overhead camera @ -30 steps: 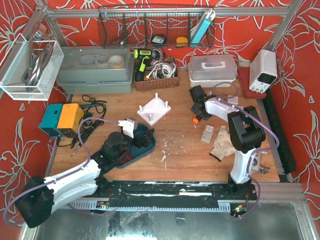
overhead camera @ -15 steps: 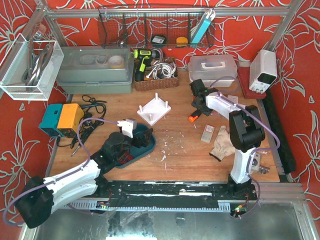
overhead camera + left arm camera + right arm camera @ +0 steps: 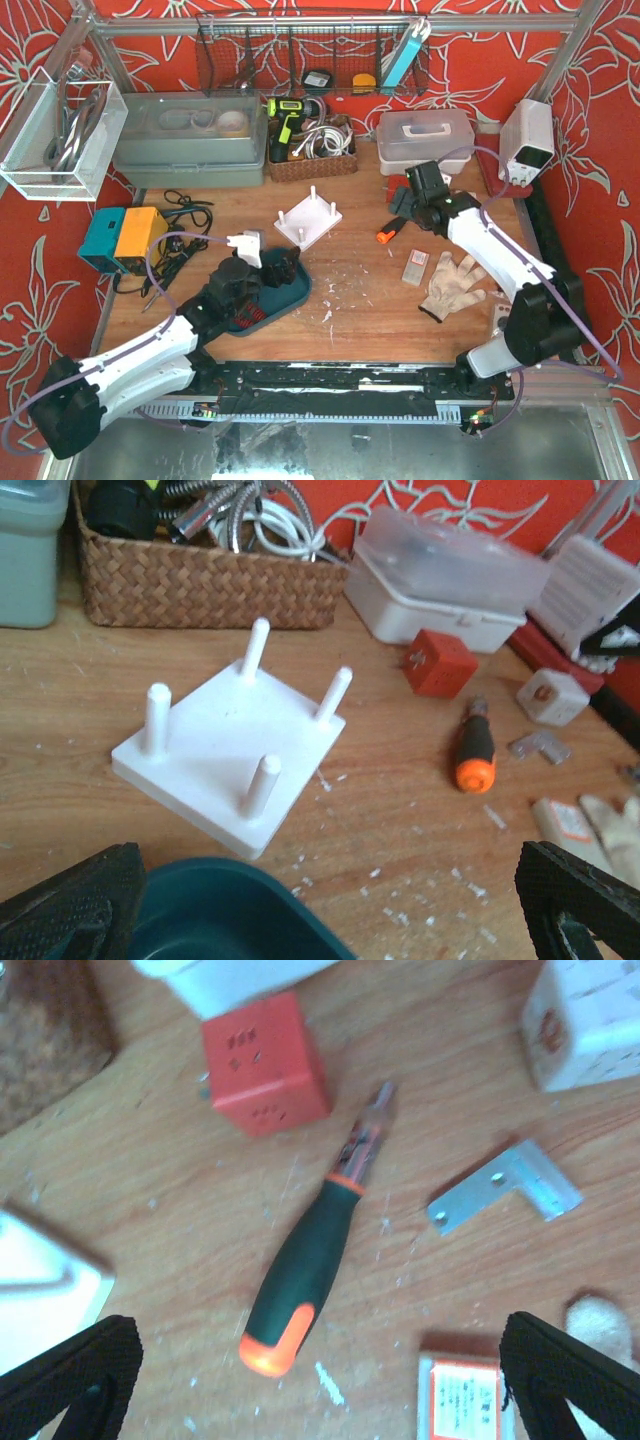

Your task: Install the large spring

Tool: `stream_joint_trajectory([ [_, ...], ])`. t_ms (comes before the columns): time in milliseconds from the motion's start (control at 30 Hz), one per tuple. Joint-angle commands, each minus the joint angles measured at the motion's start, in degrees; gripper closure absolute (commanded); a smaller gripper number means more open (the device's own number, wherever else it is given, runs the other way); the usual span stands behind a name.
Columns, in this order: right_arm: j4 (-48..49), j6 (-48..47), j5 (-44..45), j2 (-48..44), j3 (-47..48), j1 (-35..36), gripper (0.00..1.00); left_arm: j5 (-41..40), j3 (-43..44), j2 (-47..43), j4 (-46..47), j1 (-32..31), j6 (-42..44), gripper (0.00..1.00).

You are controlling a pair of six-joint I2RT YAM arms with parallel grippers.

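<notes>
The white peg plate (image 3: pixel 308 220) (image 3: pixel 235 745) with its upright pegs sits mid-table. My left gripper (image 3: pixel 268 278) (image 3: pixel 330 920) hovers open over the teal tray (image 3: pixel 296 290) (image 3: pixel 235 915) with nothing between its fingers. A reddish coil (image 3: pixel 250 317), possibly the spring, lies in the tray beside that arm; its size is too small to tell. My right gripper (image 3: pixel 408 205) (image 3: pixel 320 1390) is open above a green-and-orange screwdriver (image 3: pixel 387 233) (image 3: pixel 310 1270), which lies loose on the wood.
Near the screwdriver are a red cube (image 3: pixel 265 1060), a metal bracket (image 3: pixel 505 1185), a white cube (image 3: pixel 590 1020) and an orange-labelled box (image 3: pixel 415 265). A glove (image 3: pixel 455 285) lies right of it. A wicker basket (image 3: pixel 312 150) and a white lidded box (image 3: pixel 425 135) line the back.
My right gripper has opened and let go of the screwdriver, which now lies on the table; that arm has risen. The left arm has shifted only slightly.
</notes>
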Motion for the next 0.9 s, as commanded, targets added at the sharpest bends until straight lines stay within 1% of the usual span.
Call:
stream_joint_trajectory([
  [0, 5.0, -10.5, -10.3, -4.7, -7.1, 1.0, 0.02, -2.1, 4.0, -3.7, -8.1, -0.2, -8.9, 0.0],
  [67, 7.4, -14.1, -16.6, -7.3, -10.5, 1.3, 0.02, -3.4, 3.7, -5.7, -11.8, -0.2, -12.9, 0.01],
  [133, 11.1, -16.2, -21.5, -10.7, -14.4, 2.3, 0.03, -6.2, 4.3, -7.3, -18.5, -0.2, -18.5, 0.02],
  [233, 16.0, -18.2, -22.4, -14.9, -20.3, 4.1, 0.03, -7.9, 6.7, -8.2, -29.6, -0.2, -26.9, 0.13],
  [267, 17.2, -18.7, -22.3, -16.1, -21.7, 4.4, 0.03, -8.2, 7.4, -8.2, -33.0, -0.2, -29.6, 0.15],
  [367, 19.5, -18.6, -21.6, -18.3, -23.6, 4.6, 0.03, -8.8, 9.1, -8.2, -41.5, -0.1, -38.0, 0.14],
  [467, 20.4, -18.4, -22.0, -19.1, -24.0, 4.9, 0.03, -6.9, 8.4, -7.7, -43.2, -0.1, -42.1, 0.14],
  [567, 20.2, -18.7, -21.3, -19.5, -24.4, 5.4, 0.03, -7.4, 7.8, -5.4, -44.0, -0.1, -45.1, 0.14],
  [667, 21.0, -17.9, -20.7, -19.7, -25.1, 5.6, 0.04, -10.1, 9.3, -0.4, -47.3, -0.1, -46.6, 0.13],
  [767, 21.4, -17.6, -21.8, -19.0, -25.0, 5.8, 0.05, -12.8, 11.9, 4.8, -51.7, -0.1, -47.0, 0.12],
  [867, 21.7, -17.5, -22.2, -18.2, -24.9, 6.2, 0.05, -15.9, 13.6, 7.2, -54.3, 0.0, -48.2, 0.15],
])
